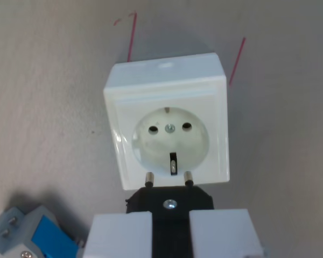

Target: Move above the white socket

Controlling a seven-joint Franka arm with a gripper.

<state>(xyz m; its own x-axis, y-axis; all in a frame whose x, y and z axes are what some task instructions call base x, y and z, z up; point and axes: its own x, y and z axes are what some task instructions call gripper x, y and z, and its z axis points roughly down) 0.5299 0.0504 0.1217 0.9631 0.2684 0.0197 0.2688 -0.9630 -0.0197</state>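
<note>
A white square socket (167, 121) sits on the grey surface in the middle of the wrist view, its round recess with two pin holes and a centre screw facing the camera. My gripper (171, 231) fills the bottom centre, its two white fingers (121, 236) shut on a black plug (169, 201). The plug's two metal pins (149, 178) point up toward the socket's lower edge and overlap its white frame, below the recess.
A blue and grey block (29, 234) with screws lies at the bottom left corner. Two thin red lines (131, 37) are drawn on the surface beyond the socket's far corners.
</note>
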